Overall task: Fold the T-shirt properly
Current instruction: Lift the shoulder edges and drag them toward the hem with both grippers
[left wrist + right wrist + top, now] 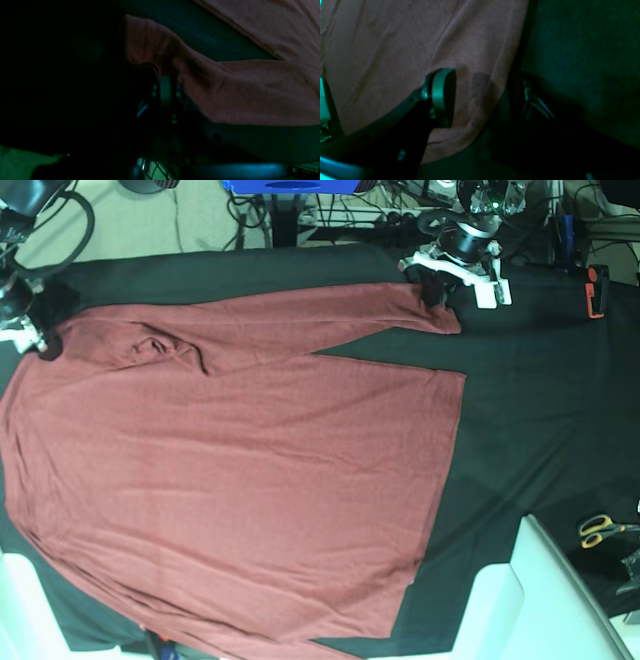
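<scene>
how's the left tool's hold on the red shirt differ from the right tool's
The left tool sits at the cuff end of the outstretched sleeve of the brick-red knit shirt; the right tool sits at the shirt's far corner, near the shoulder. In the left wrist view, fabric drapes over the left tool, hiding its jaws; in the right wrist view, one right pad hovers over the cloth. Both are at the shirt's edge over the black table cloth.

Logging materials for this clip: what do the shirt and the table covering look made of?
T-shirt: thin, soft matte knit, apparently; it wrinkles finely and shows ribbing at the cuff. Table covering: black matte cloth, probably felt-like; exact fibre can't be told.
</scene>
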You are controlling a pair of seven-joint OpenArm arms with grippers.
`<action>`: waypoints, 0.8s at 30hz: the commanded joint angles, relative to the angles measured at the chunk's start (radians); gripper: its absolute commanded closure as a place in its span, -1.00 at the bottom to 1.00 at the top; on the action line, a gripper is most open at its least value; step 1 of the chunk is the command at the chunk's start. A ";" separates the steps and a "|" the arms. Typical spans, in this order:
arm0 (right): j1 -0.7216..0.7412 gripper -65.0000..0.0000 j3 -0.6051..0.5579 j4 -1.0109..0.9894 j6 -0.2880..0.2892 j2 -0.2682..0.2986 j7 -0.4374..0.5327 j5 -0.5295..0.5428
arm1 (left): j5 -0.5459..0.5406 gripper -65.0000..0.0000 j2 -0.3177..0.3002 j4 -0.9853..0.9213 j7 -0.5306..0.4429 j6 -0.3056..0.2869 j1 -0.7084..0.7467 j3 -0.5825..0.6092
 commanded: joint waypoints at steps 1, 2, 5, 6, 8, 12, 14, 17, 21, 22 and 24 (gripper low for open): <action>0.005 0.07 -0.001 0.005 -0.007 0.010 -0.015 -0.017 | 0.006 1.00 0.000 0.008 0.043 -0.003 0.011 0.006; 0.006 0.15 -0.001 0.005 -0.007 0.010 -0.017 -0.017 | 0.006 1.00 0.000 0.013 0.043 -0.003 0.011 0.002; 0.006 0.76 -0.001 0.003 -0.007 0.010 -0.015 -0.017 | 0.006 1.00 -0.002 0.038 0.043 -0.003 0.016 -0.002; 0.006 0.95 -0.001 0.003 -0.007 0.010 -0.015 -0.017 | 0.006 1.00 -0.003 0.044 0.043 -0.003 0.016 -0.002; 0.006 0.98 -0.001 0.008 -0.007 0.011 -0.017 -0.016 | 0.006 1.00 -0.003 0.047 0.043 -0.003 0.014 -0.002; 0.006 0.99 0.000 0.011 -0.007 0.011 -0.017 -0.016 | 0.006 1.00 -0.003 0.056 0.044 -0.003 0.016 0.005; 0.006 0.99 0.005 0.013 -0.009 0.011 -0.018 -0.016 | 0.006 1.00 -0.003 0.084 0.044 -0.003 0.019 0.006; 0.006 0.99 0.002 0.040 -0.012 0.016 -0.018 -0.016 | 0.006 1.00 -0.003 0.131 0.066 -0.003 0.020 -0.002; 0.023 0.99 0.002 0.086 -0.013 0.018 -0.061 -0.019 | 0.008 1.00 -0.005 0.188 0.191 -0.002 -0.020 -0.006; 0.036 1.00 0.005 0.088 -0.013 0.018 -0.078 -0.021 | 0.009 1.00 -0.005 0.194 0.210 -0.002 -0.031 -0.005; 0.052 1.00 0.006 0.092 -0.039 0.028 -0.104 -0.021 | 0.011 1.00 -0.005 0.200 0.245 0.000 -0.057 -0.005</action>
